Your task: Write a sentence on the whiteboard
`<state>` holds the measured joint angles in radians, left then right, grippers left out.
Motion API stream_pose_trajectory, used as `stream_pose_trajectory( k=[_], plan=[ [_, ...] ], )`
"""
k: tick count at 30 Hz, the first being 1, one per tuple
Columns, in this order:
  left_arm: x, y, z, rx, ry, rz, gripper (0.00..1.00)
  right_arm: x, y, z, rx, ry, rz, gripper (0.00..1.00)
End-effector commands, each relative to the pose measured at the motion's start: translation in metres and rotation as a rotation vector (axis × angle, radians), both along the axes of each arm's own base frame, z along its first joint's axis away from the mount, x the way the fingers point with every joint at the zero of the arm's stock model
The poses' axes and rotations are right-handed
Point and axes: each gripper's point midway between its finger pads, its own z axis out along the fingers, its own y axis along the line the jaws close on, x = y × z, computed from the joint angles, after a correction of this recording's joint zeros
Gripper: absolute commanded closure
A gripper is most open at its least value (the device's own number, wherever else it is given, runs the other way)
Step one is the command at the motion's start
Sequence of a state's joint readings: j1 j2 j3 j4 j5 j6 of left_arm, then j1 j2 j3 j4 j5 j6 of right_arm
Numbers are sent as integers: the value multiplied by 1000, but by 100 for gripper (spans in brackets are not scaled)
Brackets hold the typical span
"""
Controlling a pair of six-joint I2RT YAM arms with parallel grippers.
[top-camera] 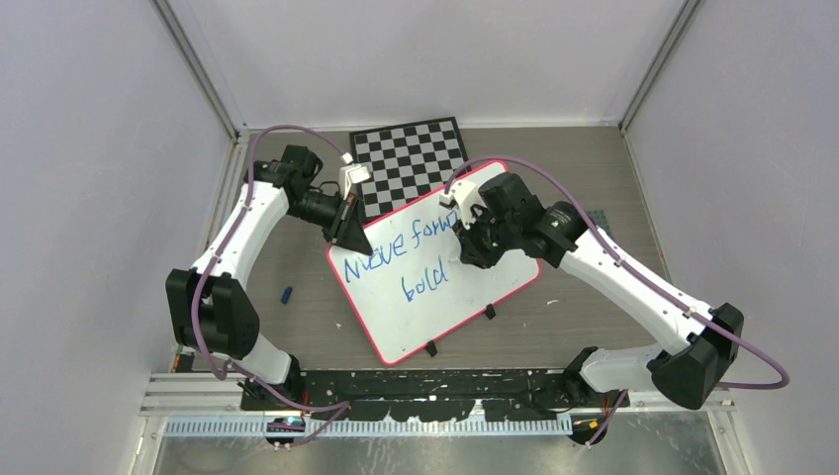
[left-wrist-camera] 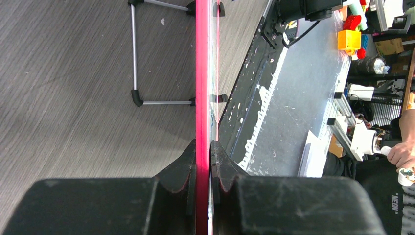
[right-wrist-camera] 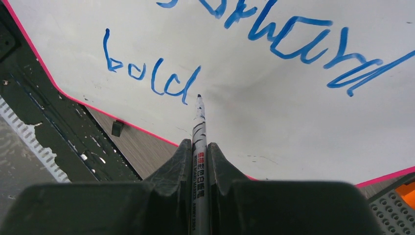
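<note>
A large white rectangular whiteboard with a red-pink rim [top-camera: 445,317] sits askew mid-table, one corner reaching toward the black-and-white checkered board [top-camera: 411,158] at the far edge. The left gripper [left-wrist-camera: 203,147] is clamped narrowly on the board's far rim. The right gripper [right-wrist-camera: 199,144] is closed around a slim grey-barrelled marker [right-wrist-camera: 199,122], whose tip sits just past the "d". Whether the tip touches the board is unclear. The blue handwritten sentence [right-wrist-camera: 151,78] reads "bold" on its lower line, and the right arm partly hides the upper line. A small blue cap-like piece [top-camera: 287,294] lies on the grey wood-grain table [top-camera: 594,168] toward the left edge.
</note>
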<state>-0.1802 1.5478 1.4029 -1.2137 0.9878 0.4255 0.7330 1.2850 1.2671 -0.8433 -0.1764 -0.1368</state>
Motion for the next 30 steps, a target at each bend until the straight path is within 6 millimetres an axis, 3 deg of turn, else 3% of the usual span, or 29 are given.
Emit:
stream_pose_trajectory(
  k=[1, 11, 24, 30],
  plan=[
    [12, 9, -5, 60, -132, -19, 100, 16, 6, 22, 41, -77, -17, 100],
    [10, 10, -8, 69, -135, -20, 100, 27, 11, 12, 24, -85, -20, 100],
    [11, 8, -10, 65, -130, -24, 100, 6, -3, -16, -29, -18, 2, 100],
    [12, 8, -10, 64, -129, -21, 100, 3, -9, -11, -48, -26, 13, 100]
  ],
)
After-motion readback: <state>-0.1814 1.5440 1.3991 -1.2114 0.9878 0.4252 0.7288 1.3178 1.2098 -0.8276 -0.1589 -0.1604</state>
